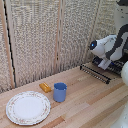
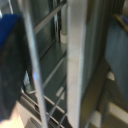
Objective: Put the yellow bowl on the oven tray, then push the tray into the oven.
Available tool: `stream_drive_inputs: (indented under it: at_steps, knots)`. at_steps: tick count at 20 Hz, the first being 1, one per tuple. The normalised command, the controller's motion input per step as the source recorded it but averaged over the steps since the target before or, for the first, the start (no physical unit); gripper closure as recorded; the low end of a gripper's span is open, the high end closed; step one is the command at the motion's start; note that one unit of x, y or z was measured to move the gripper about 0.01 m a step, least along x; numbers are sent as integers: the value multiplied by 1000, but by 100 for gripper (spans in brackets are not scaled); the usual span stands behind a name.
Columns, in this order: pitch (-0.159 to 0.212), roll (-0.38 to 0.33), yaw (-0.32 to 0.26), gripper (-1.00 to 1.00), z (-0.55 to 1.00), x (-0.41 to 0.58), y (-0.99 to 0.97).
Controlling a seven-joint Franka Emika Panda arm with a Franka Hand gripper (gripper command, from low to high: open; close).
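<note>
Plate (image 1: 27,107) nearest, at seven o'clock in the exterior view. Cup (image 1: 60,92) just past it near six, dish (image 1: 45,87) beside the cup. Grabber (image 1: 104,63) off at three o'clock, nose down over the slatted front of the oven (image 1: 94,71). Close up at the wrist: only blur, a blue finger (image 2: 10,65) and wire bars (image 2: 50,95) crossing between the fingers. Gripping or loose, cannot tell. Dish in sight, on the table, not at the oven mouth. Sheet not told apart from the door slats. Probably early in the job: placing apparently not done, push-in and release likely left.
</note>
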Motion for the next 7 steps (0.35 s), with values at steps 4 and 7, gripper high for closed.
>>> stream_drive_inputs:
  at_steps: [4,7]
  knots:
    - [54,39,-9,-100,507,143,34]
    - [114,4,-41,-100,183,264,409]
